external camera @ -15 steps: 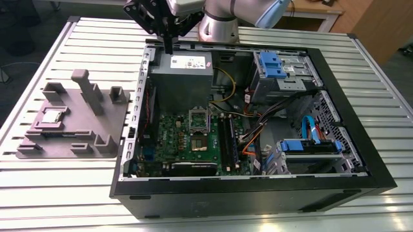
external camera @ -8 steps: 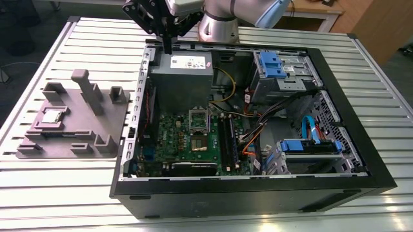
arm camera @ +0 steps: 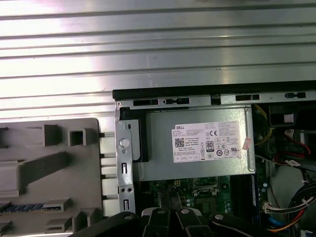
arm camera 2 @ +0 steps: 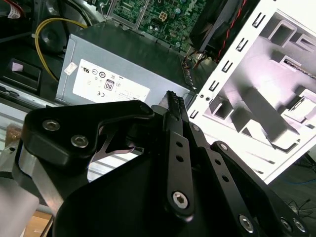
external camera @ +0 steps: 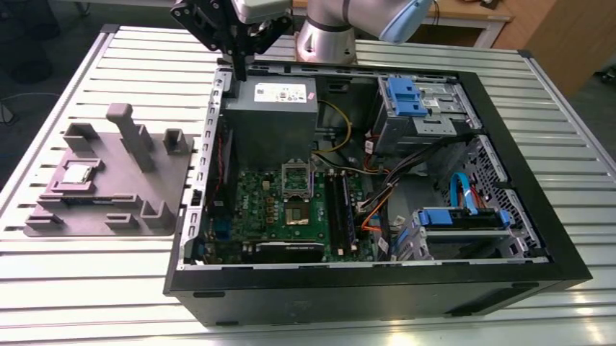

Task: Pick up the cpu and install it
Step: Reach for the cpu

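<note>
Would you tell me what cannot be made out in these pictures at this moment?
- Exterior view: the cpu on the grey tray is too small to show its orientation marks.
- First wrist view: the tray runs off the picture's edge.
- Second wrist view: the motherboard is cut off by the edge and partly behind the power supply.
</note>
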Tool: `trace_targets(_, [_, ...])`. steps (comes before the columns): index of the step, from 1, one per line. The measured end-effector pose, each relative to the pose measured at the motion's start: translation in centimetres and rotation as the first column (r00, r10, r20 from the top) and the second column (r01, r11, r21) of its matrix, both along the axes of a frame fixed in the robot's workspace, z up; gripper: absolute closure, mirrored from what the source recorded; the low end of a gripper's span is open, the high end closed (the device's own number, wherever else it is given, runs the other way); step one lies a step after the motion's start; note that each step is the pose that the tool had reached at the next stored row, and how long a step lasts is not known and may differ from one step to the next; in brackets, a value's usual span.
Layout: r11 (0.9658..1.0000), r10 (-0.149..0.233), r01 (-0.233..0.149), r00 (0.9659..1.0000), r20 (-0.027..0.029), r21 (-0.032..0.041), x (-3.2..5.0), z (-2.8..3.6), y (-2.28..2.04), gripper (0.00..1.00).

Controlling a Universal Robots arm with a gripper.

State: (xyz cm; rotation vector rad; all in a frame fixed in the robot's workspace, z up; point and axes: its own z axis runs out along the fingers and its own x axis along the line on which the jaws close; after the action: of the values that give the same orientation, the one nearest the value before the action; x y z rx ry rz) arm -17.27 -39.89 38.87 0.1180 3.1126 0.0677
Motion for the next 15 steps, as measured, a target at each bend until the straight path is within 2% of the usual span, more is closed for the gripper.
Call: trace_targets(15, [1.0000, 0.000, 0.000, 1.0000, -0.0001, 0.0000, -0.36, -0.01, 0.00, 0.90])
